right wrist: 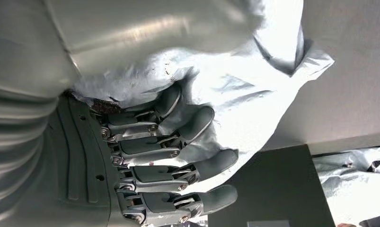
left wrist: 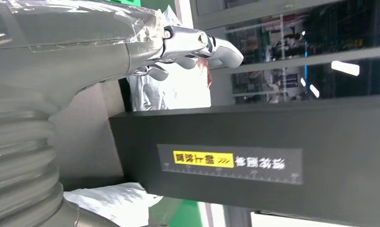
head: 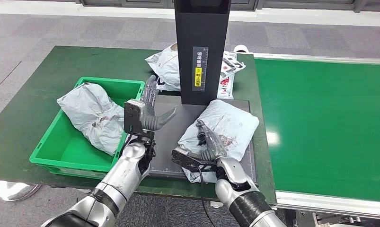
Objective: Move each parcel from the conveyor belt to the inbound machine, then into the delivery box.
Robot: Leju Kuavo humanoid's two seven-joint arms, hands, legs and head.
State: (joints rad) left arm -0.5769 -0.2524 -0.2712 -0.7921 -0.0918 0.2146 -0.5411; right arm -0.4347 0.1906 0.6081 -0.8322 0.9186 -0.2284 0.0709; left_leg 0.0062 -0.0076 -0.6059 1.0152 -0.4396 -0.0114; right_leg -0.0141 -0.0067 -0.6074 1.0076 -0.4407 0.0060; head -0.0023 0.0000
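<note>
A grey parcel lies on the dark platform of the inbound machine, in front of its black column. My right hand grips the parcel's near left corner, with its fingers laid over the top. In the right wrist view the fingers curl against the crinkled plastic of the parcel. My left hand is raised over the platform's left edge, fingers spread and holding nothing. The left wrist view shows that hand beside the column.
A green delivery box at the left holds another grey parcel. A white printed parcel lies behind the column. The green conveyor belt runs along the right. The table's front edge is close to my arms.
</note>
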